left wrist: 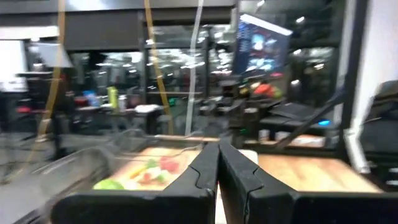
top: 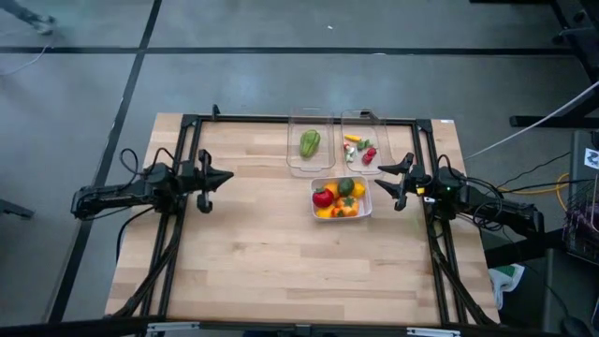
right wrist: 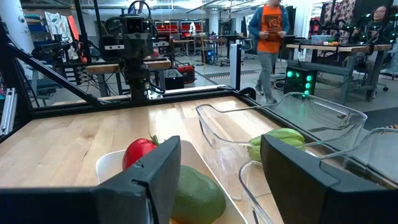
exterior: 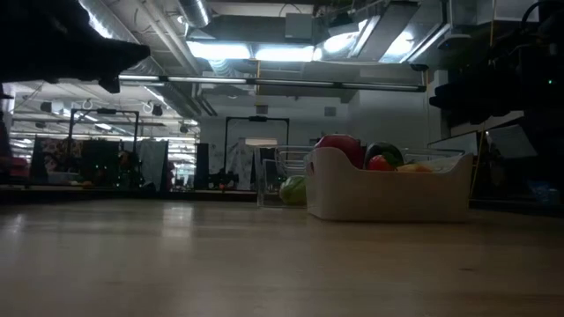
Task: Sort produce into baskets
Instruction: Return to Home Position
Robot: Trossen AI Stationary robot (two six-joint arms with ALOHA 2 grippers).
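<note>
Sorting looks finished: nothing is loose on the surface (top: 271, 262). As I read it, the step in hand is parking both arms at home.

Left gripper (top: 225, 175): fingers pressed together, empty, up over bare wood, pointing across at the other arm. Nothing is near it, so the retract should be easy.

Right gripper (top: 391, 181): fingers apart, empty, tips just beside the white tub (top: 342, 218), which sits right in front of it. This is the one to watch.
- Raise it first, then pull straight back along its own axis.
- Don't swing it sideways while low. The right clear bin (top: 363, 120) is ahead and just off to one side.
- The tubs look light, so a rim nudge would likely shove them.

Chayote (top: 310, 142):
- It lies flat in the left clear bin (top: 310, 168).
- It is ahead of the right gripper and off to the side, past the right clear bin.
- It is well ahead of the left gripper, off its pointing line toward the far edge.
- Its long axis runs along the bin's long side, slightly tilted, roughly crosswise to where both grippers point.
- I can't tell which end is the stem.

Small pieces (top: 360, 150) sit in the right clear bin.
</note>
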